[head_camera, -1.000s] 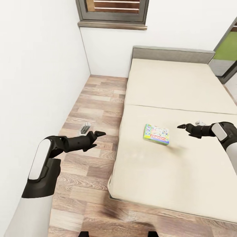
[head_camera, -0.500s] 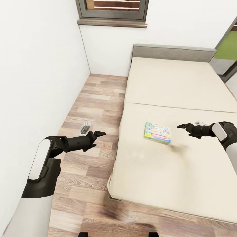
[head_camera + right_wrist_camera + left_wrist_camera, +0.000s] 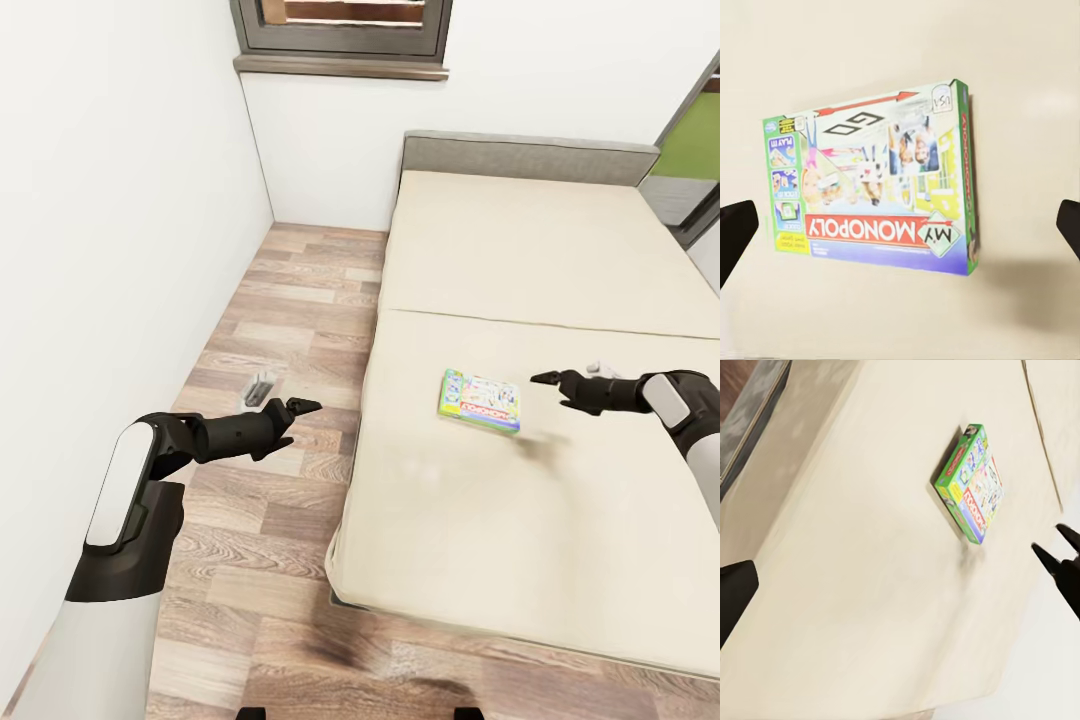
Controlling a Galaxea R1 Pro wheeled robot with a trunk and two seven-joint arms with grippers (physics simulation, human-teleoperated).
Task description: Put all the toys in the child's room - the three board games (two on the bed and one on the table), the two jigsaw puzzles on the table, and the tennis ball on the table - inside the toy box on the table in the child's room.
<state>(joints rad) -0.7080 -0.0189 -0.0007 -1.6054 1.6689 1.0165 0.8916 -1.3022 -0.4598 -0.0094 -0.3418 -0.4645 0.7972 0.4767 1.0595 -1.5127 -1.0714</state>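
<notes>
One board game (image 3: 480,400), a flat green and blue Monopoly box, lies on the cream bed (image 3: 520,250) near its middle. My right gripper (image 3: 543,379) hovers open just right of the box, a little above the mattress. The right wrist view looks straight onto the board game (image 3: 877,180), with my gripper (image 3: 900,229) open and a dark fingertip (image 3: 735,232) at each side edge. My left gripper (image 3: 305,405) is open over the wood floor, left of the bed, holding nothing. The left wrist view shows the board game (image 3: 971,484) and the right gripper (image 3: 1057,559) beyond it.
A white wall (image 3: 110,220) runs close along my left arm. A strip of wood floor (image 3: 290,300) lies between wall and bed. A grey headboard (image 3: 520,160) and a window (image 3: 340,30) are at the far end.
My right gripper has edged slightly toward the board game. The head view has shifted a little. The left arm is unchanged.
</notes>
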